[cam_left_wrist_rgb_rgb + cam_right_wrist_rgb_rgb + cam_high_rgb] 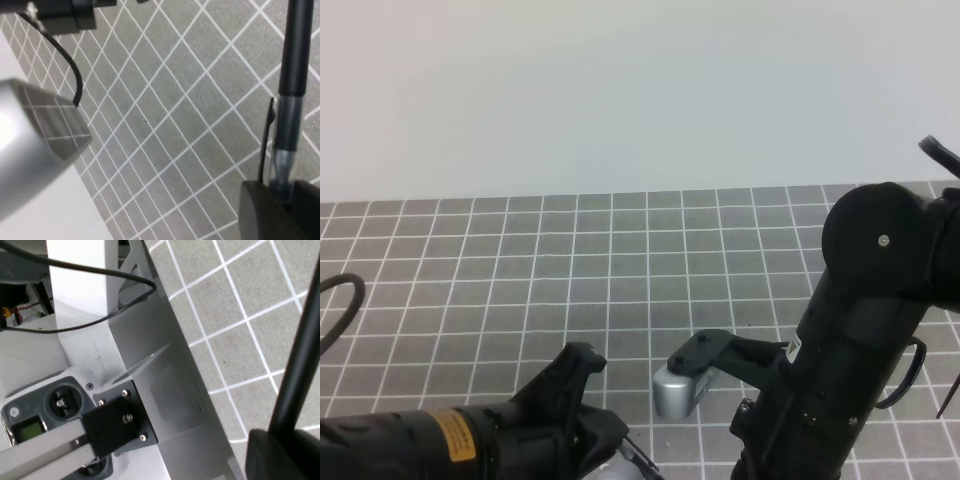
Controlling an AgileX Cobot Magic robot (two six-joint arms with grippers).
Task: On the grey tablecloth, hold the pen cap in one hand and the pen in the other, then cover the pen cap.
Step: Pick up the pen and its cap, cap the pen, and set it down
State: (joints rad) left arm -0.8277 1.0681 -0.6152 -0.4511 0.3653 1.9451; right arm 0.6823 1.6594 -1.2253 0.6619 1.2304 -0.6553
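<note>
Pen first: in the left wrist view I see a long, thin black shaft running from the top edge down into a clear, smoky sleeve with a thin black clip along its left side, which I take to be the pen cap. That cap sits seated between the dark pads of the left gripper at the bottom right, jaws drawn narrow and clamped on it. Shaft and cap lie on one line, nearly upright in this view and leaning slightly right toward the top, with the grey tablecloth and its white grid behind them, apart from the cloth.

In the right wrist view, the same black shaft rises from the dark fingers of the right gripper at the lower right, slanting up and to the right out of frame. Those jaws are fully closed on the pen.

From the high view, both arms crowd the bottom edge and I cannot make out pen or cap there; they are hidden behind the arm bodies.
</note>
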